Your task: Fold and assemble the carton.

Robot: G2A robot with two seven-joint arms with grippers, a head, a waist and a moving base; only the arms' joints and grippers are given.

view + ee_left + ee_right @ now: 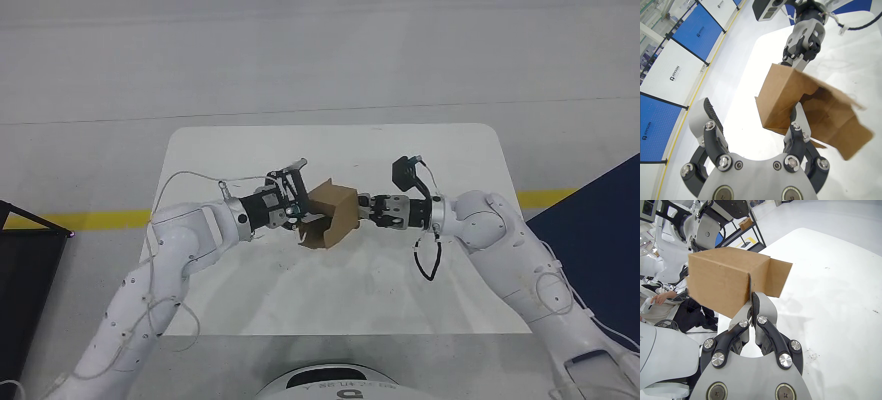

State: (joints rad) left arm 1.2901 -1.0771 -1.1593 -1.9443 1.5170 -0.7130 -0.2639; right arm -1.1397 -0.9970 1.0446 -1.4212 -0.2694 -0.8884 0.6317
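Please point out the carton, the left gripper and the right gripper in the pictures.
carton point(335, 207): top view, on its upper face.
left gripper point(752, 103): left wrist view, midway between its fingertips.
right gripper point(753, 303): right wrist view, midway between its fingertips.

Dark logo and wordmark on a white barrier panel point(662, 62) beyond the table point(844, 62), the same mark in dark print on the blue panels point(694, 37) flanking it.
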